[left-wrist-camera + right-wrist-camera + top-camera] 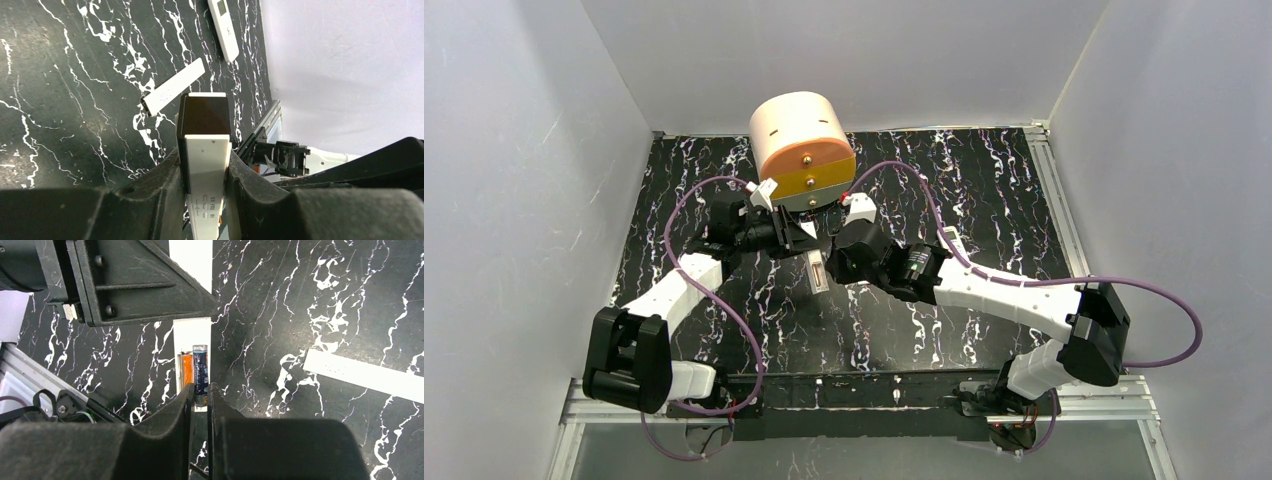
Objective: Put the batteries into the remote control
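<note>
The white remote control hangs above the middle of the black marble table, with my left gripper shut on its upper part. In the left wrist view the remote control is clamped edge-on between my left gripper's fingers. Its battery bay faces up, and a coppery-orange battery lies in the bay. My right gripper is shut on the lower end of a dark blue battery, which sits beside the orange one over the bay. In the top view my right gripper meets the remote from the right.
A narrow white bar lies flat on the table. Beyond it lies a second white handset with a small screen. A big beige drum with an orange face stands at the back. White walls enclose the table.
</note>
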### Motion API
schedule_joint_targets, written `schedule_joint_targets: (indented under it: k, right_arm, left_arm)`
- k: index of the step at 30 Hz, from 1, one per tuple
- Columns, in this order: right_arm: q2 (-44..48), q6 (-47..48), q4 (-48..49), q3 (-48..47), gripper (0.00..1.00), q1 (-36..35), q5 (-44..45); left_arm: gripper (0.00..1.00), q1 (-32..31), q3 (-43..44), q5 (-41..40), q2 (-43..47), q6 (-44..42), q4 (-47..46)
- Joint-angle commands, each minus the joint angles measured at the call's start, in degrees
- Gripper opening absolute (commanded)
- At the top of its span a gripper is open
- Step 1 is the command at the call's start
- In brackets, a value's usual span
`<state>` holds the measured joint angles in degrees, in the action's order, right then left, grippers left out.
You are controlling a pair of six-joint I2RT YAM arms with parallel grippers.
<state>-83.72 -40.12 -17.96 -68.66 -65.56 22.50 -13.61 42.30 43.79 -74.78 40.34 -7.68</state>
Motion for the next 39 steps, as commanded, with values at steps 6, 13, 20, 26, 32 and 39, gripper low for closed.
schedule_joint_targets:
  k: [6, 13, 20, 26, 32, 39]
  right_arm:
    - [0.42, -0.58, 1.92, 0.42, 0.18, 0.55, -3.4]
    - [-0.58, -1.52, 0.97, 0.14, 0.19, 0.67, -4.93]
    - [-1.27, -2.84, -0.28, 0.33, 0.19, 0.78, -5.59]
    - [-0.92, -3.72, -0.74, 1.08, 0.19, 1.1, -6.07]
    - [-1.02, -3.91, -1.35, 1.25, 0.19, 1.43, -6.31]
    - [-2.24, -2.83, -1.14, 0.2, 0.19, 1.59, -7.98]
  left_arm:
    - [0.0, 0.1, 2.15, 4.38, 0.52, 0.96, -1.96]
    - [0.0, 0.08, 1.84, 3.21, 0.82, 1.72, -2.91]
    - [0.0, 0.09, 1.21, 1.94, 1.72, 2.28, -3.47]
    - [0.0, 0.13, 0.77, 1.04, 2.36, 2.46, -3.57]
    - [0.0, 0.11, 0.67, 0.71, 2.58, 2.73, -3.57]
    - [0.0, 0.16, 1.19, 2.74, 2.19, 2.86, -3.57]
